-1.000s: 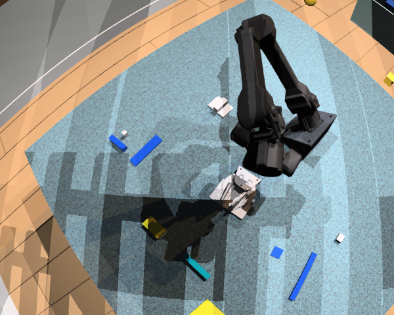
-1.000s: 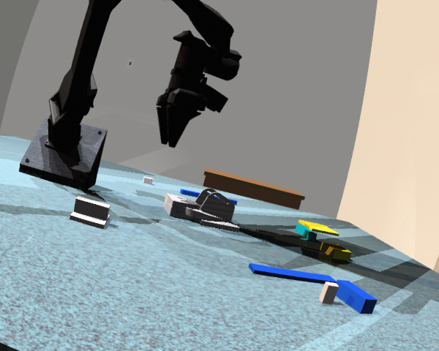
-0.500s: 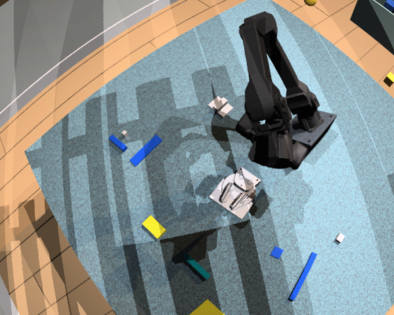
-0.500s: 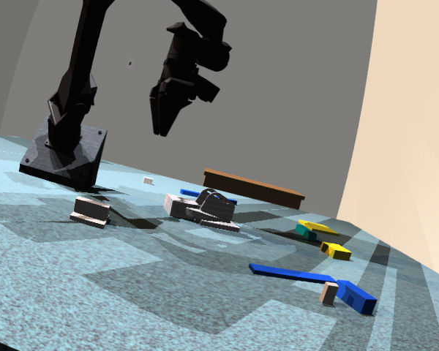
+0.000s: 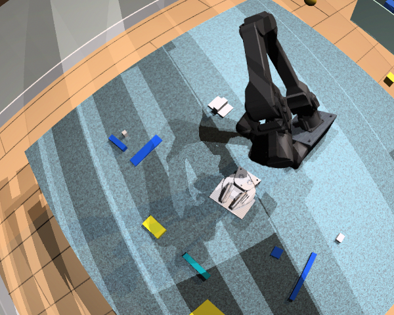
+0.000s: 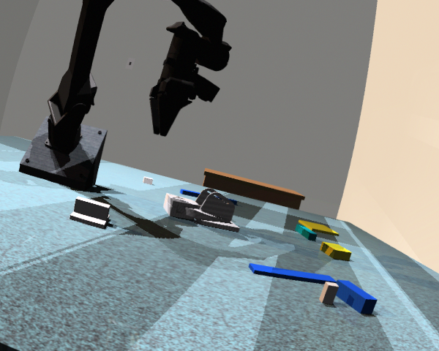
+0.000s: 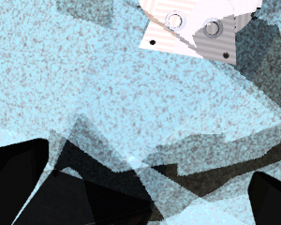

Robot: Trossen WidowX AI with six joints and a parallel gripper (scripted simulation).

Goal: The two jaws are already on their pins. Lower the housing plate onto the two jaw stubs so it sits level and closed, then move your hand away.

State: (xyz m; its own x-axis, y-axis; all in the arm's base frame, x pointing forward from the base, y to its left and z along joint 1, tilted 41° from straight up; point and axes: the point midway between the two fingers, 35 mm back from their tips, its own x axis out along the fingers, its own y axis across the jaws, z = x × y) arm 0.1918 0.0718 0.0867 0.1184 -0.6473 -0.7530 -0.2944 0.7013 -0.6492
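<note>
The fingers (image 6: pixel 159 132) of the black robot arm (image 5: pixel 258 67) (image 6: pixel 85 41) are spread wide and released, with nothing between them. They point down and hang above the worktop (image 5: pixel 343 189) (image 6: pixel 174 302), well apart from everything on it. Near them, lower down, the pale housing plate (image 5: pixel 247 180) (image 6: pixel 180 207) (image 7: pixel 192 39), with two ring-edged holes and small dark holes at its corners, lies at one end of a pale ribbed base (image 5: pixel 241 214) (image 6: pixel 227 227). Two upright jaws stand side by side on that base. Whether the plate is fully closed on their stubs cannot be told. Farther out, a white stepped block (image 5: pixel 220 106) (image 6: pixel 90 212) stands apart from the assembly. Beyond it lie a long blue bar (image 5: pixel 146 149) (image 6: pixel 291 273), a shorter blue block (image 5: pixel 117 142) (image 6: pixel 355 296), a yellow block (image 5: pixel 153 226) (image 6: pixel 336 251) and a teal bar (image 5: pixel 196 266) (image 6: pixel 305 231).
</note>
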